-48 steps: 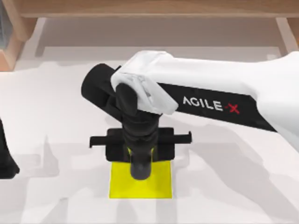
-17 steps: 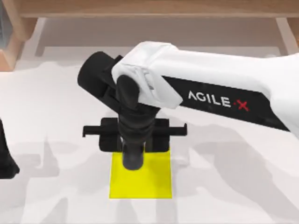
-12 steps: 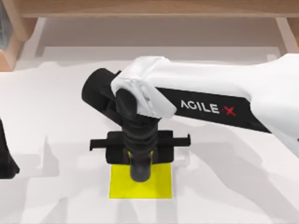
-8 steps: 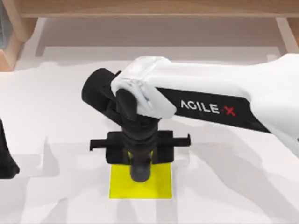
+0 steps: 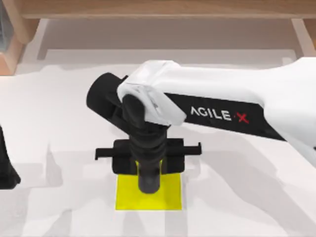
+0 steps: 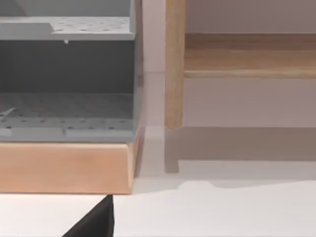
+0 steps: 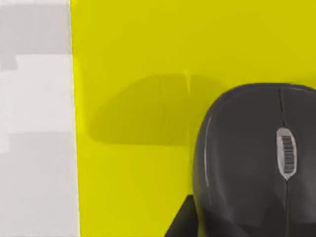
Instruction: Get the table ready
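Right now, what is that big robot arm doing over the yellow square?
The right arm reaches across the white table and hangs its gripper over the yellow mat. A dark computer mouse is over the mat, close under that gripper. Whether the fingers hold it, or whether it rests on the mat, cannot be told. The left arm sits parked at the table's left edge, near the wooden shelf.
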Available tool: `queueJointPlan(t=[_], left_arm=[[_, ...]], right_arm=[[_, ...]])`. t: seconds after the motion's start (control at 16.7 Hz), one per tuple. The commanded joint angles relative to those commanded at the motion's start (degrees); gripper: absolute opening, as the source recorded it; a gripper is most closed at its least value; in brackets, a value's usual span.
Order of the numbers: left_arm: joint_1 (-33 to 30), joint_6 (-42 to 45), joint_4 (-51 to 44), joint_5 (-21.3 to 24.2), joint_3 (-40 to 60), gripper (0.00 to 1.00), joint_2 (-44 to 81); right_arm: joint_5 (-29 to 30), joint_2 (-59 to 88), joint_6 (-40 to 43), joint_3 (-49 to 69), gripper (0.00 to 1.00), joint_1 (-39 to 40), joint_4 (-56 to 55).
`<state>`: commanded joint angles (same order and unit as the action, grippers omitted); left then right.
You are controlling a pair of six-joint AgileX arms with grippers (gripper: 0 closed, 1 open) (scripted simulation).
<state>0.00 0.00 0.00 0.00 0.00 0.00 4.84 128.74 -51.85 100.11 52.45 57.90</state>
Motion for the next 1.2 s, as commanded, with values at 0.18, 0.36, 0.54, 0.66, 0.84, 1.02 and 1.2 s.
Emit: queueJointPlan(t=[0.18,0.36,0.54,0.66,0.84,1.02,1.2], left_arm=[[0.0,0.0,0.0,0.0,0.0,1.0,0.0],[0.0,0.0,0.0,0.0,0.0,1.0,0.0],[0.0,0.0,0.0,0.0,0.0,1.0,0.0],[0.0,0.0,0.0,0.0,0.0,1.0,0.0],[0.0,0.0,0.0,0.0,0.0,1.0,0.0],[0.0,0.0,0.0,0.0,0.0,1.0,0.0],[0.0,0.0,0.0,0.0,0.0,1.0,0.0]], right_arm=[[0.0,0.0,0.0,0.0,0.83,0.0,0.0],[0.0,0.0,0.0,0.0,1.0,0.0,0.0],[0.0,0.0,0.0,0.0,1.0,0.0,0.0],[0.0,0.0,0.0,0.0,1.0,0.0,0.0],[0.0,-0.03,0.0,0.01,1.0,-0.03,0.0],[0.07,-1.01,0.87,-0.52,1.0,-0.82,-1.41],[-0.15,-4.66,4.96,-3.63,1.0,-4.31,-7.33]])
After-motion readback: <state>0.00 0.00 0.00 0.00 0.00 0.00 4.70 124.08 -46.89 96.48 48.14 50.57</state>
